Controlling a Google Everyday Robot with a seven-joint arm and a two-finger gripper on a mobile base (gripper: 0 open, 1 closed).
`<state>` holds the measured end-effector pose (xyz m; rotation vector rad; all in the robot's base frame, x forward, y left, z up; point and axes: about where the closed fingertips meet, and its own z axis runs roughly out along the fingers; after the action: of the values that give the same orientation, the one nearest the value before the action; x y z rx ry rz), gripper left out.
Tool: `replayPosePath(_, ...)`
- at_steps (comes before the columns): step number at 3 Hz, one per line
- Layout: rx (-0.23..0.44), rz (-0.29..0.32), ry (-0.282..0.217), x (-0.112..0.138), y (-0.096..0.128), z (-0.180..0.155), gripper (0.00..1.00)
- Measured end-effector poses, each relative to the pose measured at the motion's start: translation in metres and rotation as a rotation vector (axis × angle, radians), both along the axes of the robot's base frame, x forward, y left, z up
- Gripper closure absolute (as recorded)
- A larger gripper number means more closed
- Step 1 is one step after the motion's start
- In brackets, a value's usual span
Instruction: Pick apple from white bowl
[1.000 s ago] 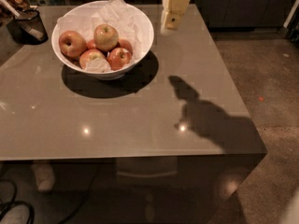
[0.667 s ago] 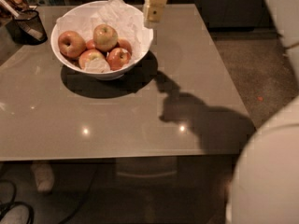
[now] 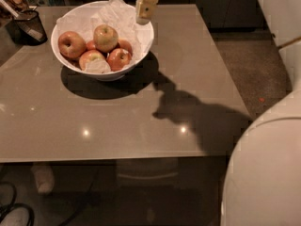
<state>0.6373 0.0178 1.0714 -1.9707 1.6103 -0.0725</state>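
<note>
The white bowl [image 3: 141, 44] stands at the back left of the grey table, lined with crumpled white paper. Several apples lie in it. The palest apple [image 3: 106, 37], yellow-green with a light blush, sits on top at the middle. A bigger orange-red apple [image 3: 71, 44] lies to its left, and darker red apples [image 3: 118, 58] lie in front. My gripper [image 3: 144, 14] hangs down from the top edge, over the bowl's right rim, to the right of the pale apple and above it. Nothing shows in it.
A small dark mesh cup [image 3: 29, 26] with utensils stands at the table's back left corner. My white arm [image 3: 268, 168] fills the lower right. The table's [image 3: 141, 126] front edge runs across the lower half, with floor and cables below.
My gripper has moved left, from beyond the bowl's right side to over its right rim. My arm has swung into the lower right of the view, and its shadow has shifted left.
</note>
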Motion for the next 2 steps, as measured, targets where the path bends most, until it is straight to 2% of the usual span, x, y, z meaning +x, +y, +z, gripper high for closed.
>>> replayPosePath(1, 0.033, 0.024, -0.018, 0.025, 0.023, -0.005, 0.0)
replayPosePath(2, 0.043, 0.044, -0.03, 0.049, 0.041, -0.01, 0.09)
